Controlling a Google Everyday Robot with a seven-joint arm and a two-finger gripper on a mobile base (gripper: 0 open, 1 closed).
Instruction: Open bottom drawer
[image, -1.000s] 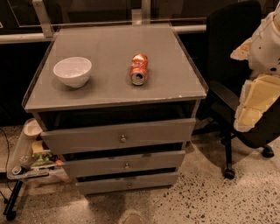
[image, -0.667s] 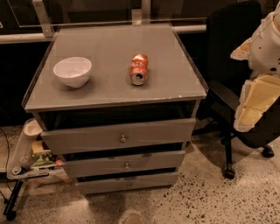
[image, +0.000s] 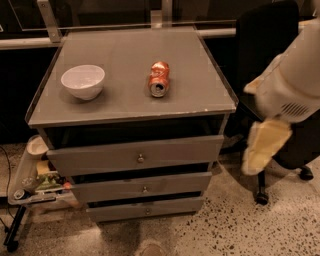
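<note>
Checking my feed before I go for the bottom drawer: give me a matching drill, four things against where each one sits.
1. bowl
2. can
3. bottom drawer
4. gripper

A. on its side, middle of the cabinet top
B. lowest of three fronts
C. right of the cabinet, apart from the drawers
D. upright, left on the top

Pairs: 1-D, 2-A, 3-B, 4-C.

The robot arm (image: 295, 85) has swung down and leftward from the right edge. Its pale gripper (image: 265, 147) now hangs lower and nearer the right side of the drawer unit (image: 100, 160), though still apart from it.
</note>
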